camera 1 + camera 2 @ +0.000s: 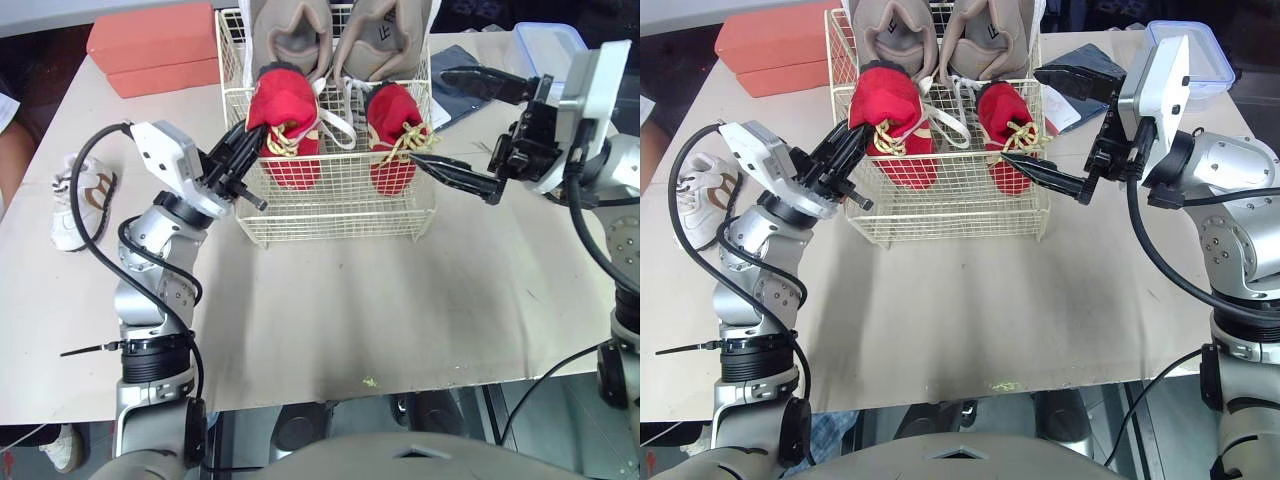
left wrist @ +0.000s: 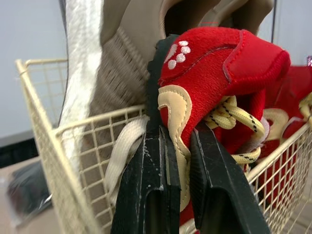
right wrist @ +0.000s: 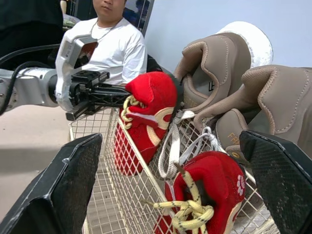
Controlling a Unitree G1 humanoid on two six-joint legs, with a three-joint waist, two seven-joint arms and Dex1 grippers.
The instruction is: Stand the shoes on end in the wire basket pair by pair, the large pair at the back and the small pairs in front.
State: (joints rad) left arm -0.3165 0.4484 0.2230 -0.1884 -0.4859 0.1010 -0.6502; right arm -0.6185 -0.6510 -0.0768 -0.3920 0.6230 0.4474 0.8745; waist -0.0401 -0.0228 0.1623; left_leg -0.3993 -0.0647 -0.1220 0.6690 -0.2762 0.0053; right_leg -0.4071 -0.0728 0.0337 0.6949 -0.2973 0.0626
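Observation:
A cream wire basket (image 1: 330,215) stands at the table's far middle. Two large beige shoes (image 1: 290,35) stand on end at its back. Two small red shoes stand in front of them. My left gripper (image 1: 255,135) is shut on the collar of the left red shoe (image 2: 219,63), which sits a little higher than the right red shoe (image 1: 395,135). My right gripper (image 1: 430,115) is open wide at the basket's right side. Its lower finger is near the yellow laces of the right red shoe (image 3: 209,195). A small white shoe (image 1: 75,200) lies near the table's left edge.
Two orange boxes (image 1: 150,45) are stacked at the far left. A clear plastic container (image 1: 550,45) and a dark flat item (image 1: 455,95) lie at the far right. A person in a white shirt (image 3: 109,44) sits beyond the table's left side.

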